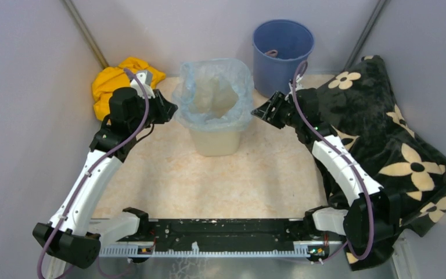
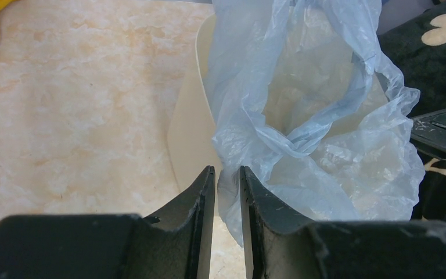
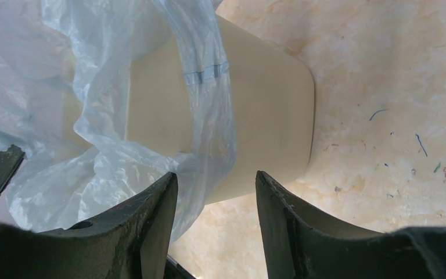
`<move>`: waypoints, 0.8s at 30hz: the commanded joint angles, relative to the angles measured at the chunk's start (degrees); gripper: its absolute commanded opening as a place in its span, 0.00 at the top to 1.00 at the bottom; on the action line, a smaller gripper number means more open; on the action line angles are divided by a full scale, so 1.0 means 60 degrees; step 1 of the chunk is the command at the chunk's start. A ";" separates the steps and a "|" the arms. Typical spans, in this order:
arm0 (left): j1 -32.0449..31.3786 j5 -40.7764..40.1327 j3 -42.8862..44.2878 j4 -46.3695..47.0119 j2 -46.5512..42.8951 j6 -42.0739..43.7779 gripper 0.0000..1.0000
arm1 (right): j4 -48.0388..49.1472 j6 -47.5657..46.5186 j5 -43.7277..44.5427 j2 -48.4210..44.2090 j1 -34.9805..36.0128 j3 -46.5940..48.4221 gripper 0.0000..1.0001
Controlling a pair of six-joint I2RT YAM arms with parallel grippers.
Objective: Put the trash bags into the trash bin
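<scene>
Counter (image 1: 162,180), near to far. L gripper (image 2: 227,171) at left side of bin: jaws nearly closed, a thin fold of the trash bag (image 2: 302,99) between them at the hem, not yet pinched. R gripper (image 3: 216,177) at right side of bin: jaws apart, nothing clamped; bag hem hangs just beside one finger, bin wall visible through the gap. Mid-counter: trash bin (image 1: 216,142) upright; bag sits inside, mouth open, hem folded out over the rim most of the way round. Assessment: insertion approx. done; remaining work appears to be seating the hem evenly on L and R sides, then release. Beyond: yellow cloth (image 1: 113,81) far left, blue bucket (image 1: 283,49) far right, floral blanket (image 1: 395,145) along R edge; none involved.
</scene>
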 commanded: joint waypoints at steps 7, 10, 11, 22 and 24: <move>0.0044 -0.0327 -0.0331 0.0554 -0.0155 -0.0331 0.71 | 0.1723 0.0536 -0.0500 -0.0127 -0.0265 -0.0645 0.47; 0.0045 -0.0504 -0.0515 0.0612 -0.0238 -0.0402 0.71 | 0.2314 0.0781 -0.0685 -0.0028 -0.0251 -0.0871 0.47; 0.0044 -0.0574 -0.0584 0.0652 -0.0290 -0.0432 0.71 | 0.2559 0.0887 -0.0773 0.0002 -0.0257 -0.0970 0.47; 0.0044 -0.1043 -0.1754 0.1505 -0.0619 -0.1028 0.72 | 0.3914 0.1570 -0.1175 0.0403 -0.0250 -0.1348 0.48; 0.0047 -0.1045 -0.1954 0.1704 -0.0608 -0.1130 0.72 | 0.4020 0.1625 -0.1219 0.0495 -0.0240 -0.1377 0.48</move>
